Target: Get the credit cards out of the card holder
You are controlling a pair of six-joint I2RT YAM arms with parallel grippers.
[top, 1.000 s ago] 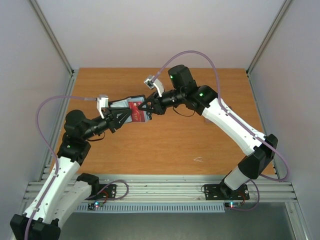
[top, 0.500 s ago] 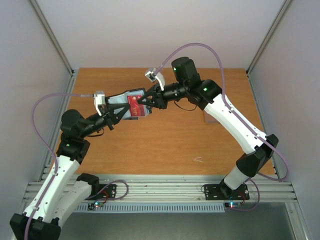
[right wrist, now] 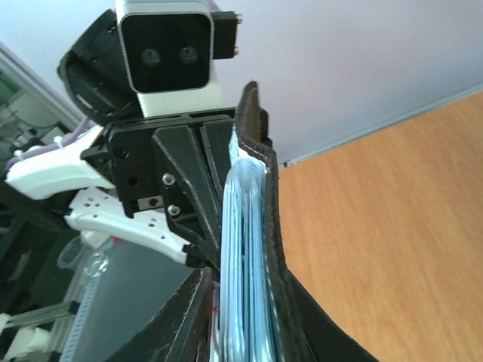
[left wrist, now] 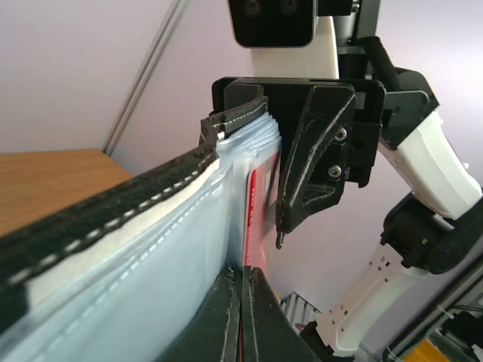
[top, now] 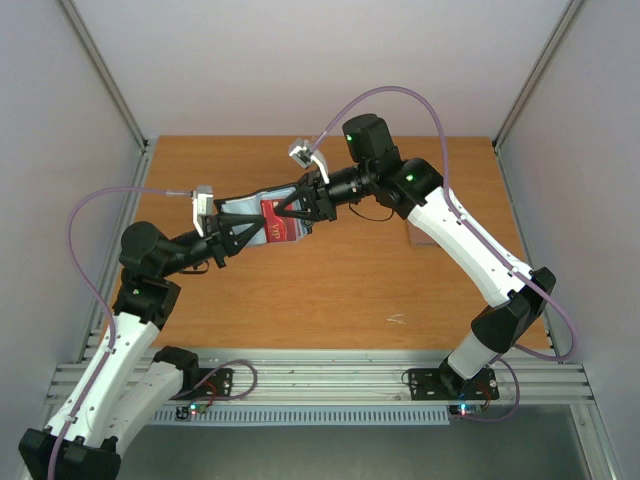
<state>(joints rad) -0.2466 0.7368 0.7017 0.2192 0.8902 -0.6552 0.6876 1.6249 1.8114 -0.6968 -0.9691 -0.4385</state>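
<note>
The left gripper (left wrist: 241,277) is clamped tight, its fingers meeting at the edge of the red card in the black, white-stitched folding card holder (left wrist: 136,226) with pale blue pockets. The right gripper (right wrist: 243,265) straddles the opposite end; whether it pinches is unclear. The holder hangs above the left-centre part of the orange wooden table (top: 350,290). The overhead view shows a dark red plastic card (top: 276,224) face-on, with white lettering, while the wrist views show only its edge.

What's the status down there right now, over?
Left gripper shut at red card's edge in card holder, midair. Right gripper straddles other end, grip unclear. Red card not out yet. Nothing blocking.
</note>
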